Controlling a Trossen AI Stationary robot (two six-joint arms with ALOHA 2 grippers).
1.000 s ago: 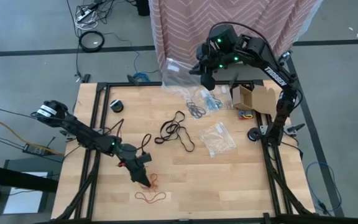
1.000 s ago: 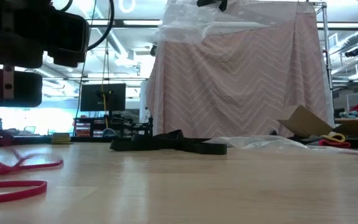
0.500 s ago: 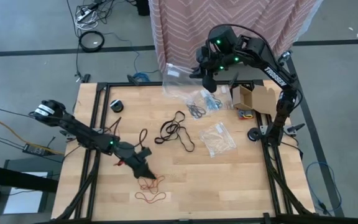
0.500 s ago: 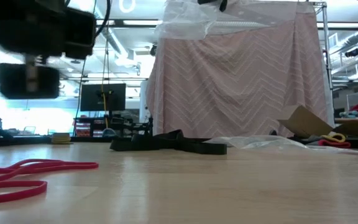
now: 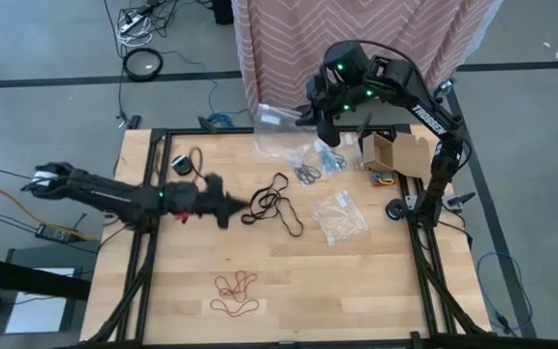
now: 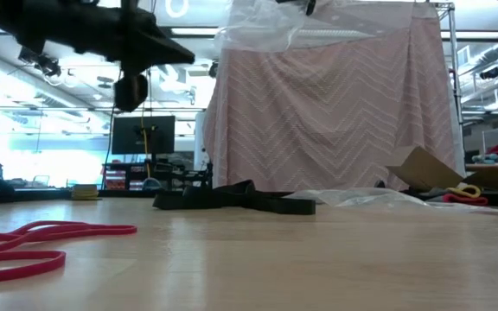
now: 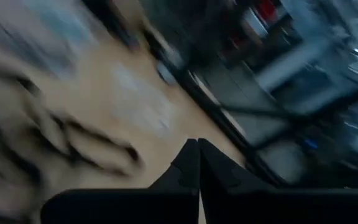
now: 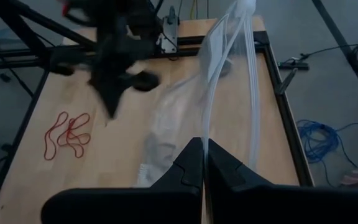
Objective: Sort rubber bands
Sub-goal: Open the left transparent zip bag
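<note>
Red rubber bands point(image 5: 235, 295) lie loose near the table's point(image 5: 376, 281) front edge, left of centre; I see them again in the low view point(image 6: 24, 246) and from the right wrist point(image 8: 67, 134). Around them the wood is bare, with plenty of room toward the front and the right side. Black rubber bands point(image 5: 274, 206) sprawl mid-table, and another dark cluster point(image 5: 307, 174) sits by the back edge under a clear plastic bag point(image 5: 279, 131).

My left pincer point(image 5: 223, 209) hangs above the table just left of the black loops, its tips pressed together on nothing, as the left wrist view point(image 7: 198, 163) confirms. A second ago it was down over the red bands near the front with its tips apart; it has since lifted, swung toward the table's middle and closed, leaving the reds behind.

My right pincer point(image 8: 204, 163) is up at the back edge, clamped on the clear plastic bag point(image 8: 229, 74), unmoved. A second bag point(image 5: 340, 215) lies flat right of centre, and a cardboard box point(image 5: 395, 153) sits at the right rail.
</note>
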